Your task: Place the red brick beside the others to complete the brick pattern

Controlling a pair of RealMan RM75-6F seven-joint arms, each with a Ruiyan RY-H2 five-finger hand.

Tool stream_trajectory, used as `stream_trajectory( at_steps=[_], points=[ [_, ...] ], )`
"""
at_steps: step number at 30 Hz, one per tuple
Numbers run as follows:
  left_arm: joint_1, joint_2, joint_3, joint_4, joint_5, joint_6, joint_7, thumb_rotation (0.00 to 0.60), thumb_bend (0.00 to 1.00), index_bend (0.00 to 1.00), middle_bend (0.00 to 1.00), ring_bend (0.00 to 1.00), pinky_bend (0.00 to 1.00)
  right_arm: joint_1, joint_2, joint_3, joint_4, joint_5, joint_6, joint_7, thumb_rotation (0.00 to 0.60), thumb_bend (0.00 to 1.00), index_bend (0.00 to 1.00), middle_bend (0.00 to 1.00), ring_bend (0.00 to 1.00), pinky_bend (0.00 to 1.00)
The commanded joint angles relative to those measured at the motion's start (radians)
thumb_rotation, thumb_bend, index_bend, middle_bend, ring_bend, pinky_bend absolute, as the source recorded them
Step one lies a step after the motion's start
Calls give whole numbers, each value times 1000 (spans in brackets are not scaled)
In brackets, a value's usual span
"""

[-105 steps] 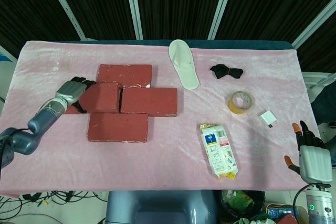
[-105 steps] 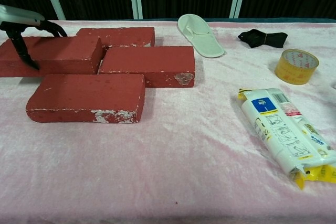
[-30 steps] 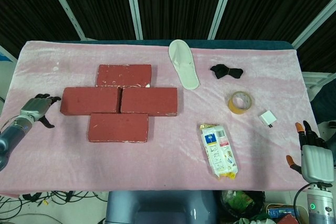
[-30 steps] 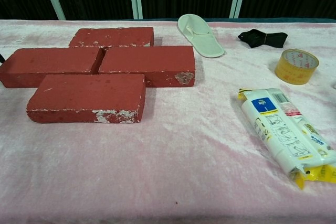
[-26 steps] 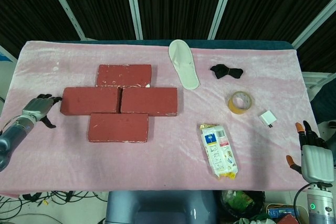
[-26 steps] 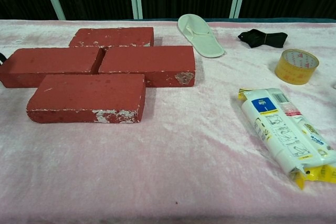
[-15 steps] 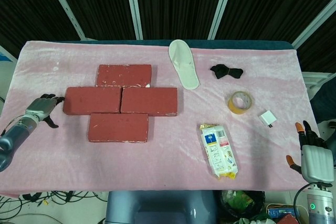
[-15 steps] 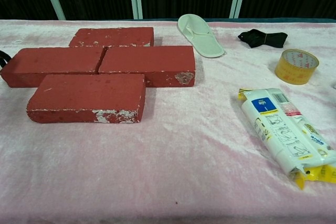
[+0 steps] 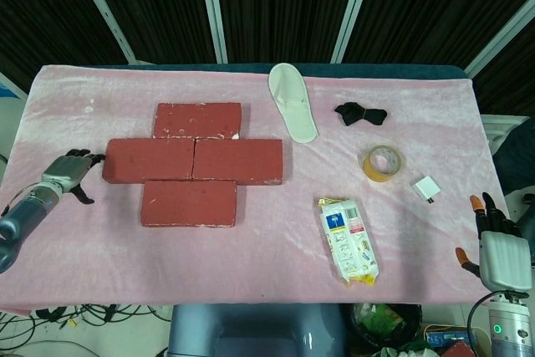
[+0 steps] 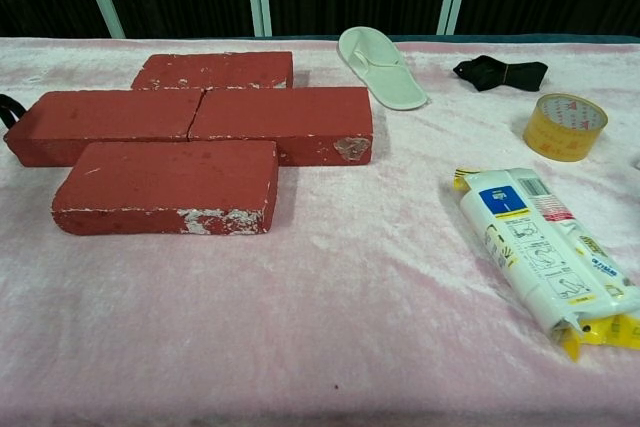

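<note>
A pink-clothed counter carries four red bricks toward its left side, a white slipper and black bow near the far edge, and tape roll, white charger and wipes packet to the right.

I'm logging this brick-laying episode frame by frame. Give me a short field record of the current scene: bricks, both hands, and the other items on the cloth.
bricks: four rectangular red bricks; the middle-left red brick butts end to end against the middle-right brick, with one brick behind and one in front
left hand: left hand fingertips at the middle-left brick's left end, holding nothing
right hand: right hand off the pink cloth, fingers spread
other items: white slipper, yellow tape roll, wipes packet
</note>
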State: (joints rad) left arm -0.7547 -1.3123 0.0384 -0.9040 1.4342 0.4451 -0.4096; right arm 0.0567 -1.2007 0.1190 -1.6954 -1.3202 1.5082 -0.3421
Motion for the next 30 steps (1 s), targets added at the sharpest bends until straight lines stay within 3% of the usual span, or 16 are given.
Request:
stream_trajectory(
  at_steps=[1, 7, 11, 13, 18, 22, 30],
  points=[
    [3, 13, 0, -12, 0, 10, 6, 600, 112, 79, 141, 0, 0, 0, 0, -1, 0, 0, -1, -1, 600, 151, 77, 10, 149, 242],
    [18, 109, -1, -122, -37, 18, 66, 600, 112, 38, 108, 0, 0, 0, 0, -1, -1, 1, -1, -2, 600, 152, 77, 9, 149, 242],
    [56, 213, -15, -254, -84, 103, 154, 600, 112, 37, 102, 0, 0, 1, 0, -3, -1, 0, -4, -5, 600, 151, 77, 9, 149, 242],
    [94, 272, -32, -347, -111, 201, 212, 600, 112, 36, 97, 0, 0, 1, 0, -2, -1, -1, -2, -5, 600, 151, 77, 10, 149, 242],
    [266, 384, -69, -588, -97, 609, 302, 600, 112, 35, 86, 0, 0, 1, 2, -4, -1, -7, 0, -3, 600, 151, 77, 9, 149, 242],
    [349, 388, -50, -620, -37, 764, 310, 600, 112, 33, 85, 0, 0, 1, 1, -5, 1, -10, 1, -2, 600, 151, 77, 9, 149, 242],
    [510, 322, -5, -581, 0, 963, 244, 600, 112, 35, 69, 0, 0, 1, 3, -7, 2, -21, 4, 2, 600, 151, 77, 10, 149, 242]
  ],
)
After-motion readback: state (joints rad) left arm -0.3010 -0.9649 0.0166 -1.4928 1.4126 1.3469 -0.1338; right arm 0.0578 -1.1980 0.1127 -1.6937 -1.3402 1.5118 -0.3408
